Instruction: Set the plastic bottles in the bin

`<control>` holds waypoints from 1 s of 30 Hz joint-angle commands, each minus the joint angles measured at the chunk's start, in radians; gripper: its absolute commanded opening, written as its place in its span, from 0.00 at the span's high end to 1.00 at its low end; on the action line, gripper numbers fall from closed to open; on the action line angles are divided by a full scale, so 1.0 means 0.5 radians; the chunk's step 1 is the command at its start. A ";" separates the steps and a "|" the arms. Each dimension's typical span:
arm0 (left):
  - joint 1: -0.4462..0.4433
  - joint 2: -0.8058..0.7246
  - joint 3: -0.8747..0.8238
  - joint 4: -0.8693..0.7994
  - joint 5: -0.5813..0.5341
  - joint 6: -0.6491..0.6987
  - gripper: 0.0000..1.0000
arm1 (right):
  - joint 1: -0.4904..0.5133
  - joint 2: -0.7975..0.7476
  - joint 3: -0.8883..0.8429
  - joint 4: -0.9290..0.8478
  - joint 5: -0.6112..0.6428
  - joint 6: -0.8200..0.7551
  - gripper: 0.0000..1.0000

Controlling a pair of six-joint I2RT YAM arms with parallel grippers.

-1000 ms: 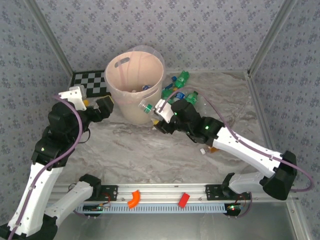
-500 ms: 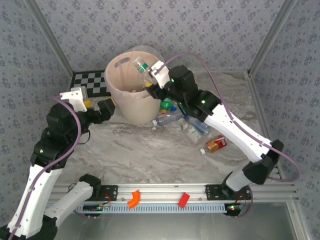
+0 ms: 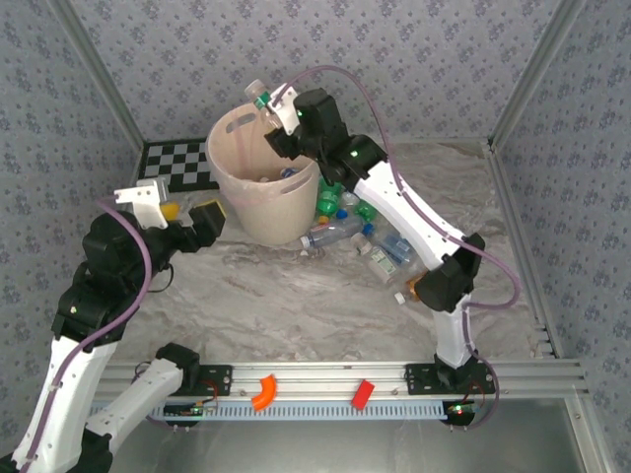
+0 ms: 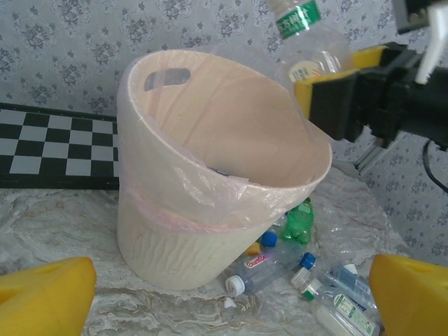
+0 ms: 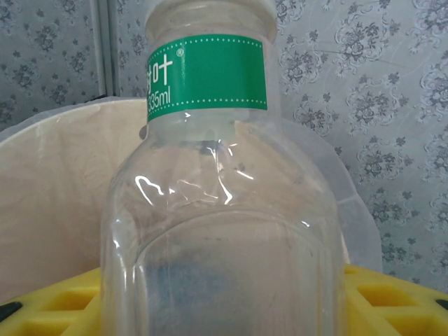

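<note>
One clear bottle (image 5: pixel 224 231), green neck band (image 5: pixel 206 70) reading "335ml", above pink-beige bin (image 4: pixel 210 140)

The left arm (image 3: pixel 94 296) is folded at the elbow, with the left claw (image 3: pixel 192 214) spread wide and pointing right. The right arm (image 3: pixel 414 212) stretches far forward and high. The right claw (image 3: pixel 273 108) grips a clear plastic bottle with a green neck band (image 3: pixel 258 93).

Marbled table (image 3: pixel 296 296): bin (image 3: pixel 251 209) standing at back, bottles (image 3: pixel 335 233) scattered beside, checkerboard (image 3: pixel 177 166) far-left.
</note>
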 commanded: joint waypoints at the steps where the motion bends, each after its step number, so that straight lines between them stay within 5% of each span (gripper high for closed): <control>1: -0.003 -0.018 0.000 -0.008 0.055 0.042 0.00 | -0.024 0.138 0.253 -0.188 0.013 -0.038 0.40; 5: -0.002 -0.043 -0.011 -0.067 0.046 0.054 0.00 | -0.040 0.235 0.379 -0.289 0.016 -0.062 0.36; 9: -0.003 -0.040 -0.009 -0.066 0.041 0.065 0.00 | -0.040 0.203 0.344 -0.257 0.078 -0.053 0.00; 20: -0.003 0.002 -0.045 -0.033 0.136 0.034 0.00 | 0.010 -0.204 -0.100 -0.135 0.107 0.052 0.00; 30: -0.008 0.041 -0.154 0.220 0.405 -0.008 0.00 | -0.011 -0.944 -1.190 0.211 0.145 0.201 0.00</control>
